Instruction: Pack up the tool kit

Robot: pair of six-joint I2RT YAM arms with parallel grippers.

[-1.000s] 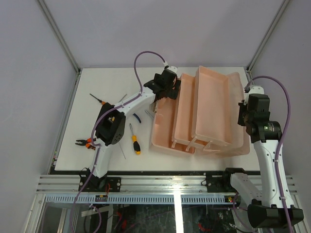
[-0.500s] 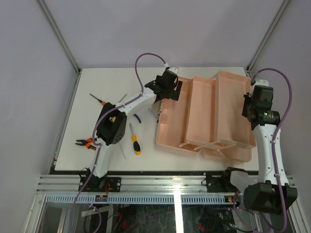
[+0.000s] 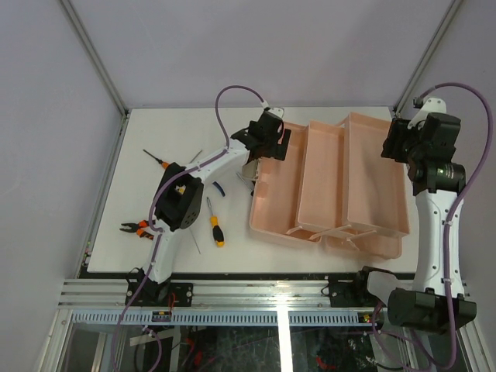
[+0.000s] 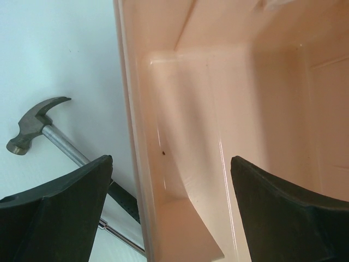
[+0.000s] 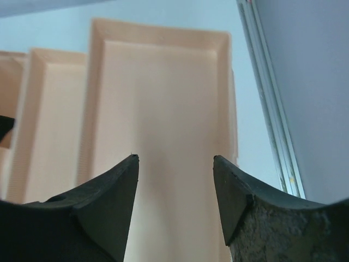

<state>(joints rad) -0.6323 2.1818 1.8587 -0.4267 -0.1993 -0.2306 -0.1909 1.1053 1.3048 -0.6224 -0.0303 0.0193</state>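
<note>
Toolbox open, nothing packed yet; your left hand and right hand gape, grasping nothing. Next, grasp the hammer just left of it.

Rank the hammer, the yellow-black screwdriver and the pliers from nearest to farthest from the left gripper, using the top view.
1. Hammer, by the toolbox's left wall, beside the left gripper.
2. Yellow-black screwdriver, on the table left of the toolbox's front corner.
3. Pliers, near the table's left edge.

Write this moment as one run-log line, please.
toolbox: open, empty | left jaws: open over its left wall | right jaws: open above lid | hammer, screwdriver, pliers: on table
</note>
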